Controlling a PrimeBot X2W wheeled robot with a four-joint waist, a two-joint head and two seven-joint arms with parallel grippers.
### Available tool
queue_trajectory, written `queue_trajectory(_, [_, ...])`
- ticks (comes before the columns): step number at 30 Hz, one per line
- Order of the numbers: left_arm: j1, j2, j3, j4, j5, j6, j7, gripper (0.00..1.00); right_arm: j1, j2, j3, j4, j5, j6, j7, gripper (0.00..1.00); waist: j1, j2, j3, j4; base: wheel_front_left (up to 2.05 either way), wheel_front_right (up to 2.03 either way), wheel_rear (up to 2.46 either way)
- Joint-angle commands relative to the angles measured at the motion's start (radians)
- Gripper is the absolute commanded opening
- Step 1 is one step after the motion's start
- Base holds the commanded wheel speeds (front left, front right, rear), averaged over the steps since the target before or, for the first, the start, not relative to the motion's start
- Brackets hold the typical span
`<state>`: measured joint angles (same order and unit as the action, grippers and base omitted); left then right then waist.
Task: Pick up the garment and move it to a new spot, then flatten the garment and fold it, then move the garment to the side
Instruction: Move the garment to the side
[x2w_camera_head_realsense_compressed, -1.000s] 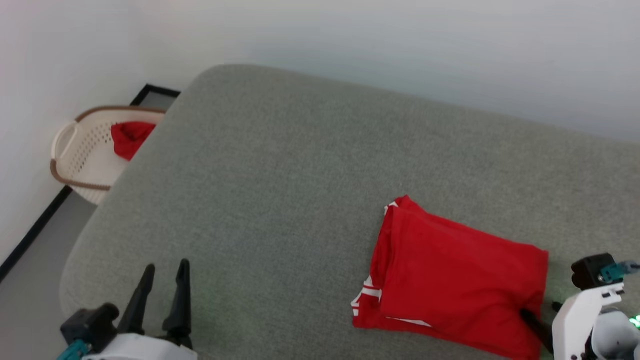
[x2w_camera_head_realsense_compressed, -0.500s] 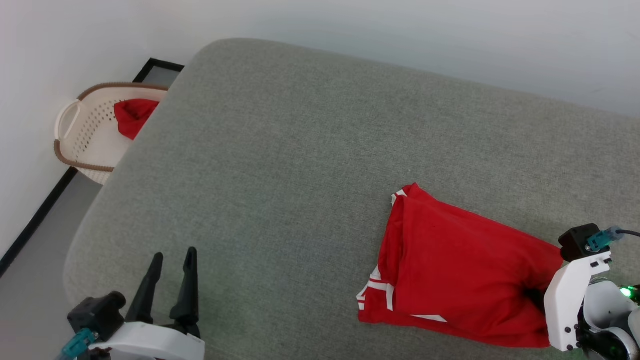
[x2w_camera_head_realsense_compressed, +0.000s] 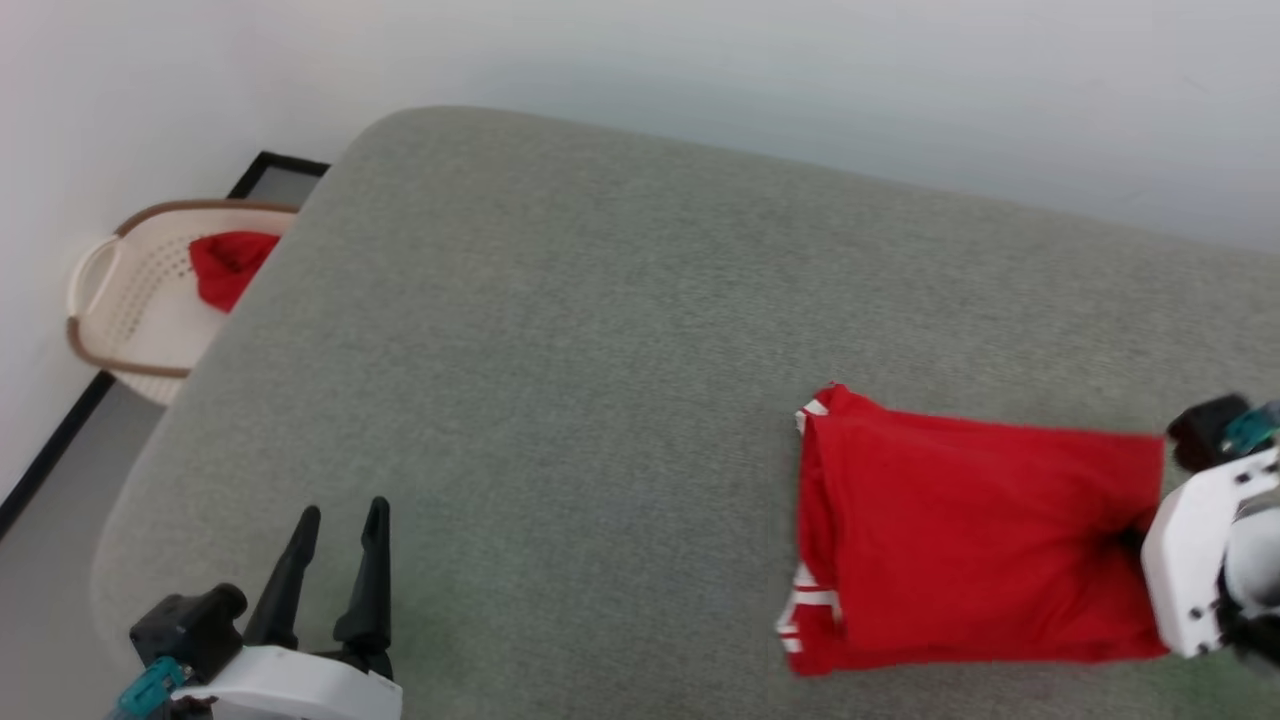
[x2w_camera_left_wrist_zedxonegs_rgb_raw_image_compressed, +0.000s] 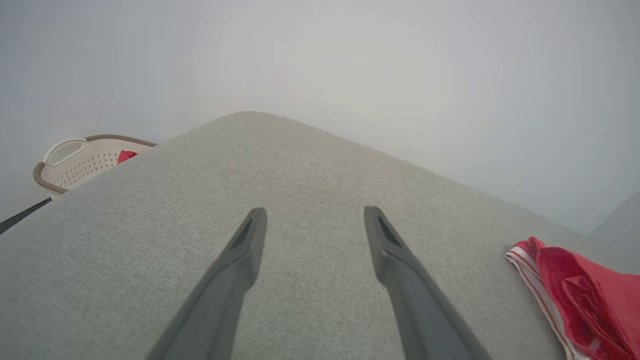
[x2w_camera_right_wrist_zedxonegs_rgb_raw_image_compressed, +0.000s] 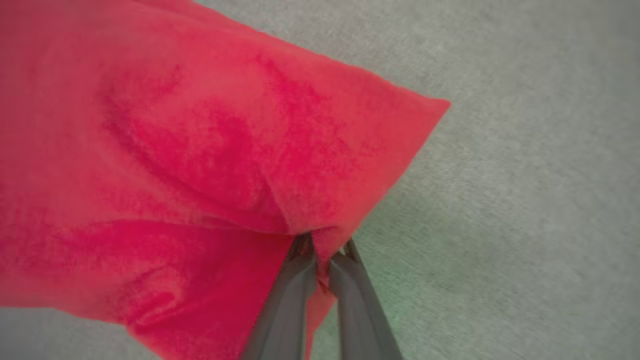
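The folded red garment (x2w_camera_head_realsense_compressed: 980, 540) lies lower right in the head view, on the grey cushion (x2w_camera_head_realsense_compressed: 560, 350). The right gripper (x2w_camera_right_wrist_zedxonegs_rgb_raw_image_compressed: 325, 250) pinches its right edge between its jaws. The left gripper (x2w_camera_head_realsense_compressed: 344, 506), lower left, has jaws spread and empty.

No text, number, label or brand legible in any view, folded red jersey (x2w_camera_head_realsense_compressed: 985, 540) showing plain red cloth and white-striped trim along one edge, cream laundry basket (x2w_camera_head_realsense_compressed: 130, 310) bearing no readable marking
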<state>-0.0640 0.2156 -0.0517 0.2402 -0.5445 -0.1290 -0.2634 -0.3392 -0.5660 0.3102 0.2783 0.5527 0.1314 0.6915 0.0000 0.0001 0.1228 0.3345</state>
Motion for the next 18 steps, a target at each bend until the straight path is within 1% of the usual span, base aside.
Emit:
queue_trajectory(1, [-0.01, 0.007, -0.002, -0.005, 0.007, -0.002, 0.0, 1.0, -0.027, -0.029, 0.004, -0.007, -0.003, -0.002, -0.005, 0.0, 0.0, -0.0001, -0.004, -0.029, 0.0, 0.0, 0.0])
queue_trajectory(5, [-0.027, 0.014, -0.011, -0.01, 0.008, -0.002, 0.0, 1.0, -0.071, -0.081, 0.018, -0.016, 0.003, -0.002, -0.009, 0.0, 0.0, -0.0001, 0.007, -0.068, 0.0, 0.0, 0.0])
queue_trajectory(6, [-0.027, 0.014, -0.011, -0.01, 0.008, -0.002, 0.0, 1.0, -0.071, -0.081, 0.018, -0.016, 0.003, -0.002, -0.009, 0.0, 0.0, -0.0001, 0.007, -0.068, 0.0, 0.0, 0.0])
queue_trajectory(14, [-0.082, 0.023, -0.028, -0.022, 0.011, -0.002, 0.0, 1.0, -0.176, -0.182, 0.067, -0.007, 0.026, -0.002, -0.05, 0.0, 0.0, -0.0001, 0.059, -0.166, 0.0, 0.0, 0.0])
queue_trajectory(18, [-0.117, 0.03, -0.046, -0.031, 0.015, -0.002, 0.0, 1.0, -0.238, -0.233, 0.095, 0.009, 0.02, -0.002, -0.08, 0.0, 0.0, -0.0001, 0.098, -0.215, 0.0, 0.0, 0.0])
